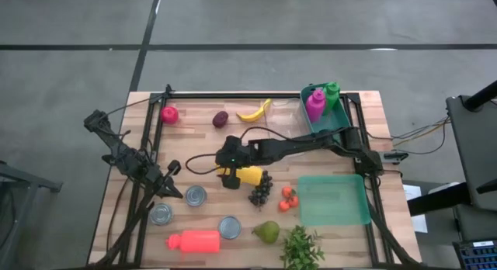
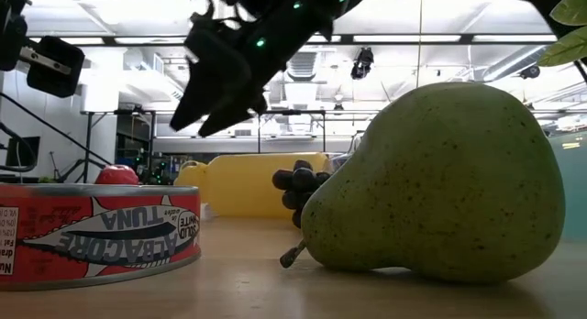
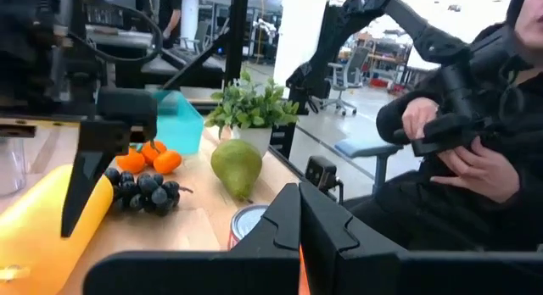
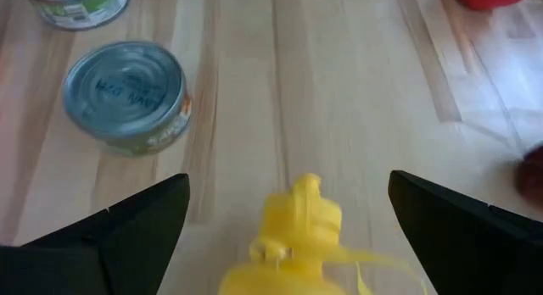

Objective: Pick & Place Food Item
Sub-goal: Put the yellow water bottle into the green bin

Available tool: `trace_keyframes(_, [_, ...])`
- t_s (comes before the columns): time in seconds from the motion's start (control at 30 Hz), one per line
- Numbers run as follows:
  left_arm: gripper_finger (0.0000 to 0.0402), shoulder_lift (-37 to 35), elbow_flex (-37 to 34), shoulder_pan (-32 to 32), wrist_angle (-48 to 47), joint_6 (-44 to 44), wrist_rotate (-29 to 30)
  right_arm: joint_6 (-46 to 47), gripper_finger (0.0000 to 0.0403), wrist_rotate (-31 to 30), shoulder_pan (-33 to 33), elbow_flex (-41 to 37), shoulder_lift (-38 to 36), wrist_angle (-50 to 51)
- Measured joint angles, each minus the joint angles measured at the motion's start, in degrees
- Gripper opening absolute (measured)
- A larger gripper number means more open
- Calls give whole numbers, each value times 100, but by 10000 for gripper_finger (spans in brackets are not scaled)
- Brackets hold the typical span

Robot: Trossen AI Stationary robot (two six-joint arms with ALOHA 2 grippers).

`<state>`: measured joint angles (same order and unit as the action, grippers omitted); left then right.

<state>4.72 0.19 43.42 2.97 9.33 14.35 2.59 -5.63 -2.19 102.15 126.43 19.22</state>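
Observation:
A yellow squeeze bottle (image 1: 250, 175) lies on its side at the middle of the table, its cap end (image 4: 296, 220) pointing toward the table's left. My right gripper (image 1: 227, 167) hovers open just above that cap end. In the right wrist view its two fingers (image 4: 140, 227) stand wide on either side of the cap without touching it. From the low view, the right gripper (image 2: 216, 110) hangs clear above the bottle (image 2: 240, 182). My left gripper (image 1: 172, 180) waits shut at the left, its fingers (image 3: 299, 229) closed on nothing.
Grapes (image 1: 260, 191) and small tomatoes (image 1: 289, 199) lie right of the bottle, before a green tray (image 1: 334, 200). Three cans (image 1: 196, 195), a red bottle (image 1: 194, 240), a pear (image 1: 266, 231) and herbs (image 1: 301, 248) fill the near side. A banana (image 1: 255, 111) and a teal bin (image 1: 322, 115) sit far back.

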Motion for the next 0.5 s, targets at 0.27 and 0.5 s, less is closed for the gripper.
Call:
trace_keyframes(0.27, [0, -1, 0, 0, 3, -1, 5, -15, 400, -56, 47, 1531, 900, 1459])
trace_keyframes(0.5, [0, 32, 0, 2, 1, -1, 15, -19, 400, -55, 87, 2928, 1645, 2816])
